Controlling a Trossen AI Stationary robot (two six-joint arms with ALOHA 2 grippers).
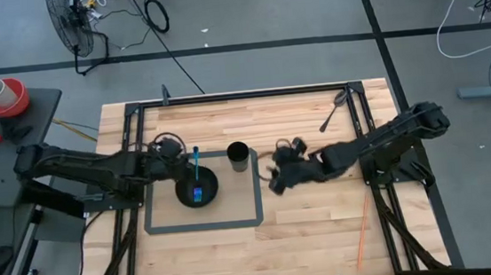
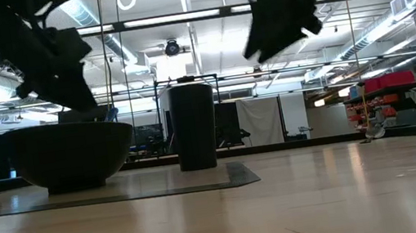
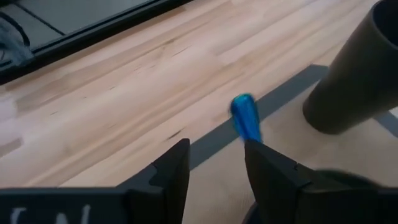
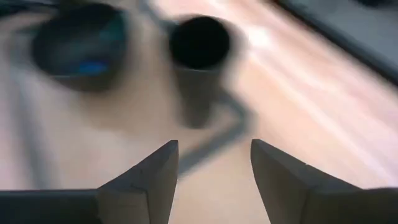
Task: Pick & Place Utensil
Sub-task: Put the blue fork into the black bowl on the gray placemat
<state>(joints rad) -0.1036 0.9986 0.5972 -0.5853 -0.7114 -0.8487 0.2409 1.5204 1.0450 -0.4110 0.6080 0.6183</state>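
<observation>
A blue-handled utensil [image 1: 197, 168] rests with its head in the black bowl [image 1: 187, 199], its handle [image 3: 245, 117] sticking up over the far rim. The bowl sits on a grey-bordered mat [image 1: 157, 227] next to a black cup [image 1: 238, 157]. My left gripper [image 1: 179, 164] hovers open over the bowl's far-left rim; in the left wrist view [image 3: 214, 165] the blue handle shows just past one fingertip, and the gap between the fingers is empty. My right gripper [image 1: 278, 179] is open in the air right of the mat, facing cup and bowl [image 4: 214, 162]. My left gripper is open with one fingertip [image 3: 261, 158] right beside the lower part of the blue handle [image 3: 249, 130]. I cannot tell whether it touches the handle. Nothing lies between the fingers.
A dark long-handled utensil [image 1: 335, 112] lies near the far right corner. An orange stick [image 1: 363, 232] lies by the right rail toward the near edge. Black frame rails [image 1: 242, 95] run along the table's sides. Bare wood lies near the mat [image 1: 308, 239].
</observation>
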